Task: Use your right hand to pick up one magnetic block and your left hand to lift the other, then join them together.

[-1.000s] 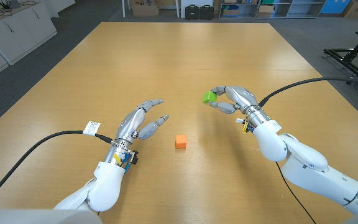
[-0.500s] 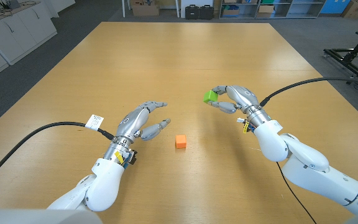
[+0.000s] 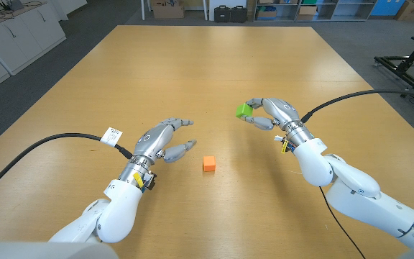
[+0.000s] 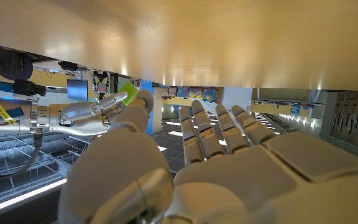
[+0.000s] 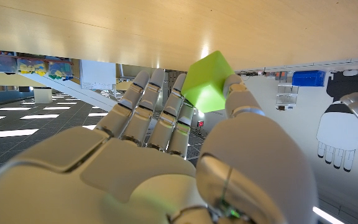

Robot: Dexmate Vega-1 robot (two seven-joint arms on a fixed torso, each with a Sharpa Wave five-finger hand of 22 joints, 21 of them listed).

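Observation:
My right hand (image 3: 272, 114) pinches a green block (image 3: 244, 111) between thumb and fingers, lifted above the wooden table (image 3: 207, 65) right of centre. The right wrist view shows that green block (image 5: 207, 81) at the fingertips of my right hand (image 5: 166, 155). An orange block (image 3: 208, 163) lies on the table near the middle. My left hand (image 3: 162, 139) hovers just left of it with fingers spread, holding nothing, a short gap between them. In the left wrist view my left hand (image 4: 210, 162) has its fingers extended, and the right hand (image 4: 86, 115) with the green block (image 4: 128, 94) shows beyond.
Black cables (image 3: 42, 155) trail from both wrists out over the table's left and right sides. Cabinets (image 3: 20, 32) stand at the far left, storage boxes (image 3: 228, 11) at the back and a black stand (image 3: 408, 61) at the far right.
My left hand has drifted slightly toward the near side and its fingers have curled a little. The right hand holds the green block in nearly the same place.

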